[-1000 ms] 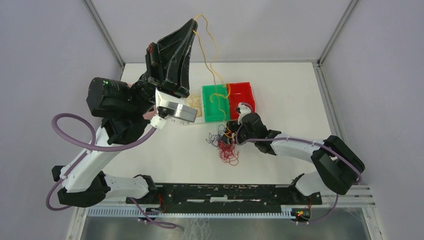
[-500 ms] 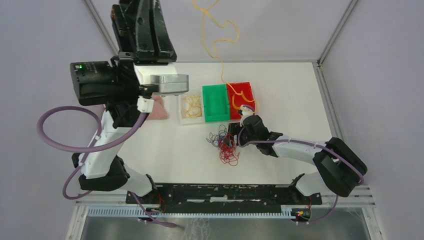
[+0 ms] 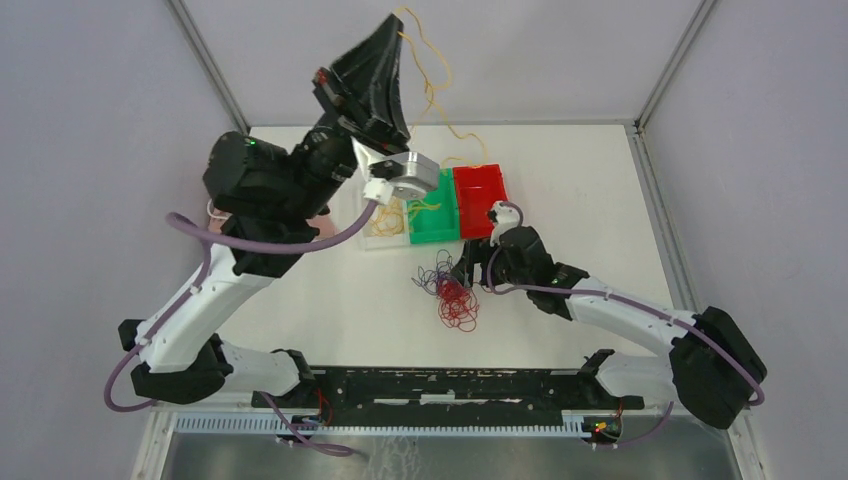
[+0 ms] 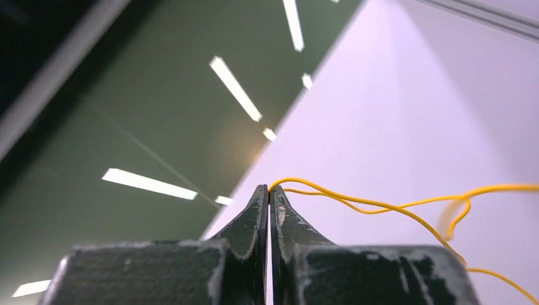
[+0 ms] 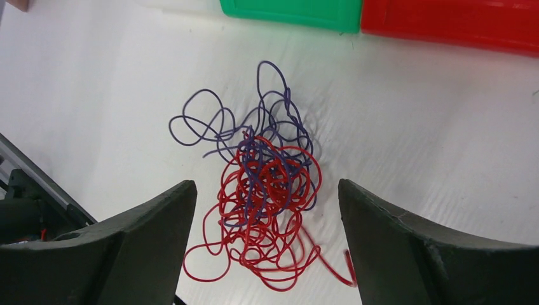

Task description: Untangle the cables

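Observation:
A tangle of red and dark purple cables point(image 3: 452, 296) lies on the white table in front of the trays. My right gripper point(image 3: 463, 272) hovers just over it, open, and in the right wrist view the tangle point(image 5: 270, 190) sits between the wide-spread fingers point(image 5: 146, 222) without touching them. My left gripper point(image 3: 395, 22) is raised high at the back, shut on a yellow cable point(image 3: 440, 95). That cable hangs down in curls, its lower end over the green tray point(image 3: 445, 232). In the left wrist view the yellow cable point(image 4: 381, 204) leaves the closed tips point(image 4: 269, 188) to the right.
Three small trays stand side by side at mid-table: a clear one point(image 3: 372, 243) holding yellow cables, the green one, and a red one point(image 3: 480, 190). The left arm hides most of a pink cloth point(image 3: 318, 213). Cage posts and walls border the table.
The left arm swung right again with the yellow cable, whose lower end moved from the red tray to the green one. The right gripper opened wider over the red-purple tangle.

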